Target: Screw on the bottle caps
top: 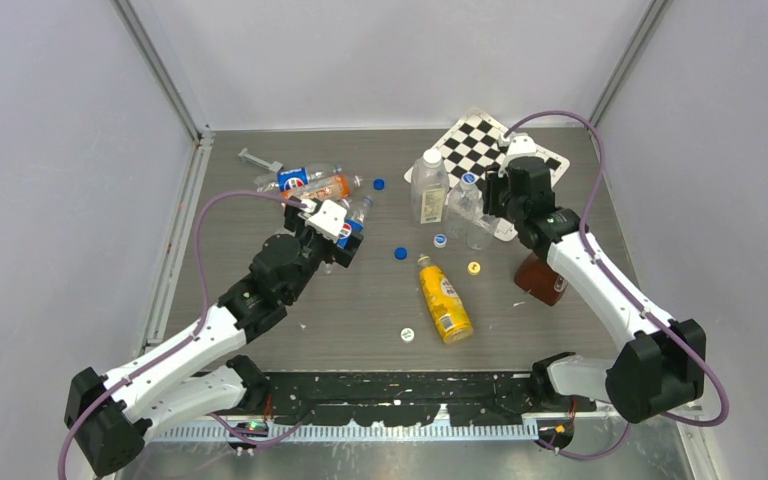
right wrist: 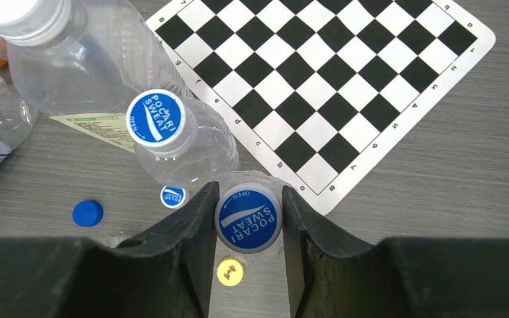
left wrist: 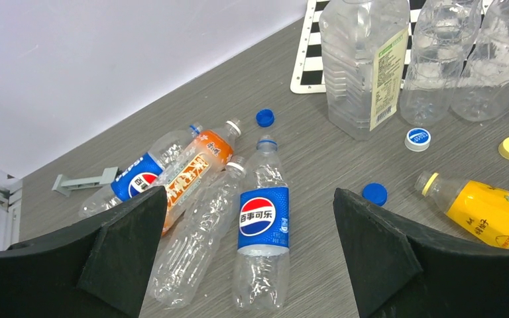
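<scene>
My right gripper [right wrist: 250, 196] is shut on a blue-and-white bottle cap [right wrist: 248, 218] that sits on top of a slim clear bottle [top: 480, 232]. A second slim bottle [right wrist: 185, 149] beside it wears a like cap [right wrist: 155, 119]. The wider squarish bottle [top: 428, 190] with a pale label carries a white cap [right wrist: 20, 16]. Loose caps lie on the table: blue-and-white [right wrist: 173, 197], blue [right wrist: 87, 213], yellow [right wrist: 230, 271], another blue [left wrist: 264, 117] and a white one [top: 407, 335]. My left gripper [left wrist: 252, 255] is open and empty above a lying Pepsi bottle [left wrist: 263, 218].
Several bottles lie at the back left: two Pepsi-labelled, an orange-labelled one [left wrist: 195, 165] and a clear one [left wrist: 195, 245]. A yellow bottle [top: 443, 298] lies mid-table. A brown box-like thing sits under my right arm. A checkerboard mat [right wrist: 344, 73] lies at the back right.
</scene>
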